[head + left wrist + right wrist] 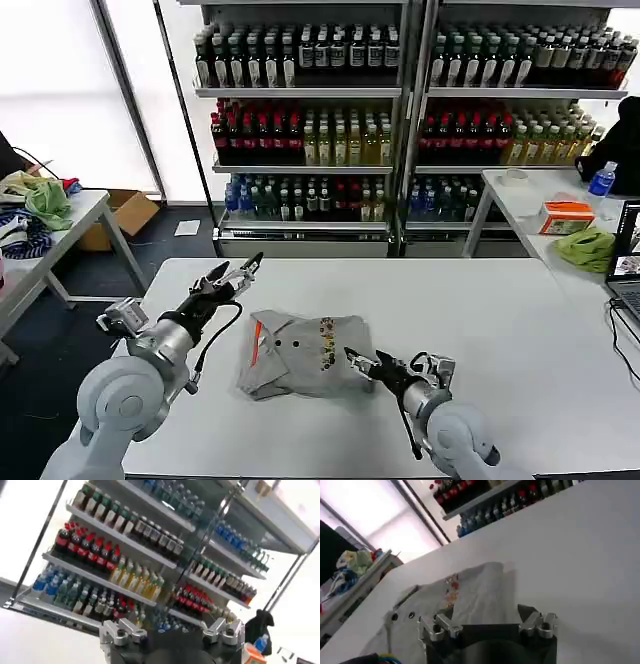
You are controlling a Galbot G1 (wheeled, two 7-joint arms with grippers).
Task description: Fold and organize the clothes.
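Observation:
One of the clothes, a light grey collared shirt point(295, 362), lies folded into a rough rectangle at the middle of the white table point(480, 320). Its orange neckband, buttons and small cartoon print face up. My right gripper point(358, 366) sits low at the shirt's right edge, open, with nothing between its fingers. In the right wrist view the shirt point(470, 595) lies just beyond the spread right gripper point(487, 621). My left gripper point(238, 268) hangs raised above the table, left of and behind the shirt, open and empty. In the left wrist view the left gripper point(170, 630) faces the shelves.
Shelves of drink bottles point(300, 120) stand behind the table. A side table point(60, 215) at the left holds green and patterned cloths. A right-hand table point(540, 200) carries an orange box, a green cloth, a blue bottle and a laptop point(628, 260). A cardboard box point(125, 212) sits on the floor.

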